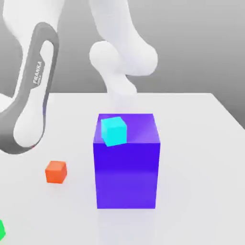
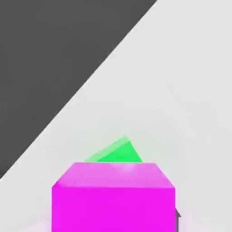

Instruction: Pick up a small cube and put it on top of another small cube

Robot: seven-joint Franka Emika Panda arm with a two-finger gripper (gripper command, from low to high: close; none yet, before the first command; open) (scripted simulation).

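In your hand view, a magenta cube (image 2: 113,208) looms large and close, partly hiding a green cube (image 2: 121,153) behind it. Past them you see the pale table (image 2: 181,81), its straight edge meeting a dark grey area (image 2: 50,54).

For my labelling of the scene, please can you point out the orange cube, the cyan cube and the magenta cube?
Orange cube (image 1: 55,173): exterior view, on its front face.
Cyan cube (image 1: 114,133): exterior view, on its front face.
Magenta cube (image 2: 113,210): hand view, on its large bright face.
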